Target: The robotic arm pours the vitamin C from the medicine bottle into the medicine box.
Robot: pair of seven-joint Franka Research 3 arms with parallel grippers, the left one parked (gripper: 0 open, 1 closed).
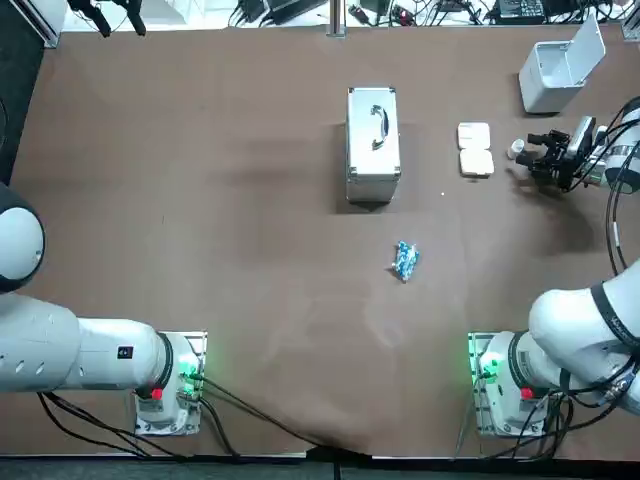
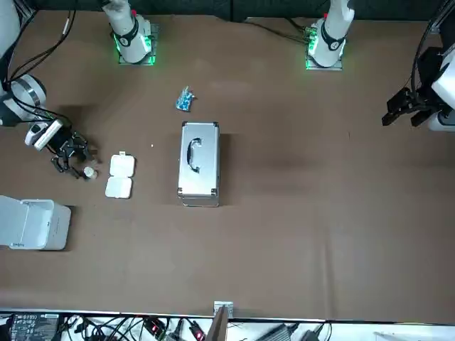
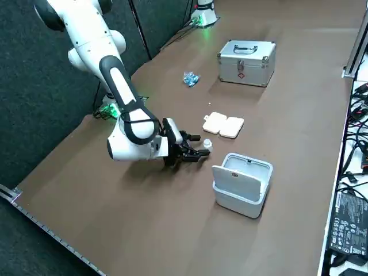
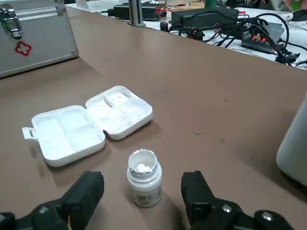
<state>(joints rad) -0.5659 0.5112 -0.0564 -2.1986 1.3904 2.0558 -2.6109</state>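
At grasp step, with right pincer (image 4: 142, 190) spread wide, lined up on uncapped bottle (image 4: 143, 176); next needs closing, then lifting toward pill box (image 4: 88, 122).

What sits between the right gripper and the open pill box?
The uncapped medicine bottle, upright just ahead of the open right gripper, short of the pill box. The wrist view shows it best.

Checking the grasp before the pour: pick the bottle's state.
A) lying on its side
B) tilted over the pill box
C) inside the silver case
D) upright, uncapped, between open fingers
D: the bottle stands upright, mouth open, and the right gripper is spread open on either side of it.
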